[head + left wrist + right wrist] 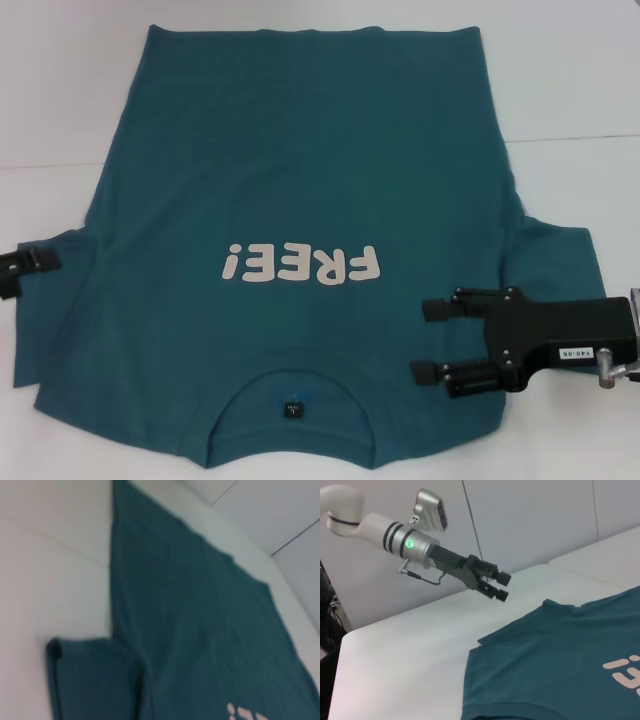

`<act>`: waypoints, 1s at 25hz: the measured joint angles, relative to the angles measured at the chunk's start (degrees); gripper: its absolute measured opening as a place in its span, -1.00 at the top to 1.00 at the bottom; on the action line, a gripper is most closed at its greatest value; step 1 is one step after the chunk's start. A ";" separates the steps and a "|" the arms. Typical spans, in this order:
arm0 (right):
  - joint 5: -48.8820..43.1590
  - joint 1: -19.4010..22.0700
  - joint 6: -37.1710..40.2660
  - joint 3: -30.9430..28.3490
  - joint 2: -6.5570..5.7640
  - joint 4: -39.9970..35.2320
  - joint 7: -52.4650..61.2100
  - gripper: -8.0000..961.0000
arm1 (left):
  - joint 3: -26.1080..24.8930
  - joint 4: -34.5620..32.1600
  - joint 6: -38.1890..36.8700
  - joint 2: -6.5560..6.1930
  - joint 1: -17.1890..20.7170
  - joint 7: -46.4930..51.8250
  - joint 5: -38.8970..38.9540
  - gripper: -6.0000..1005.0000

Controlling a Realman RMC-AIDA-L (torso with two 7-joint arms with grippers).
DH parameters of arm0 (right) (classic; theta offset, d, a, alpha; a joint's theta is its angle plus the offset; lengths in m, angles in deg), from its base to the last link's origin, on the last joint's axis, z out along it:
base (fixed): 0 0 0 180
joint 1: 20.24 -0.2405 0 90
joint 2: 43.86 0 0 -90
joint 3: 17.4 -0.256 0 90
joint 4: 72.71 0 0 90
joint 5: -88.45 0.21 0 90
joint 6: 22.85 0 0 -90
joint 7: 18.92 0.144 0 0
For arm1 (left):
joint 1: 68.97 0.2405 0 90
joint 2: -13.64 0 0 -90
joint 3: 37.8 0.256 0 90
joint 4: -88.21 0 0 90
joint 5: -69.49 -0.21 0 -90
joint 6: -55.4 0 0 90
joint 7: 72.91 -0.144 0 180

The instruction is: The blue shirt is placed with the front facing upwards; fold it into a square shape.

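The blue shirt (300, 170) lies flat on the white table, front up. Its white "FREE!" lettering (300, 264) reads upside down and its collar with a small dark tag (292, 409) is at the near edge. My right gripper (432, 340) is open, hovering over the shirt's near right shoulder, beside the right sleeve (555, 260). My left gripper (22, 272) is open at the far left, over the outer edge of the left sleeve (55, 330). The right wrist view shows the left gripper (502, 586) raised above the table. The left wrist view shows the shirt (200, 620) and sleeve (90, 675).
The white table (60, 100) extends beyond the shirt on both sides, and a seam (575, 137) crosses it at the right. A pale wall (535, 515) rises behind the table. Dark equipment (327, 630) stands past the table's end.
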 joint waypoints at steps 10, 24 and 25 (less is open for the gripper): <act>-0.20 -0.63 0.23 0.00 -0.18 -0.17 0.52 -0.93 | -0.16 0.20 4.85 0.37 -3.93 6.12 -13.30 -0.86; -0.22 -1.17 0.90 0.00 -0.17 -0.19 0.87 -0.93 | -0.13 -0.08 9.77 2.34 -4.17 6.31 -17.68 -0.86; -0.22 -1.22 0.92 0.00 -0.17 -0.19 1.00 -0.93 | 0.07 -0.07 9.72 2.46 -4.22 6.21 -17.86 -0.86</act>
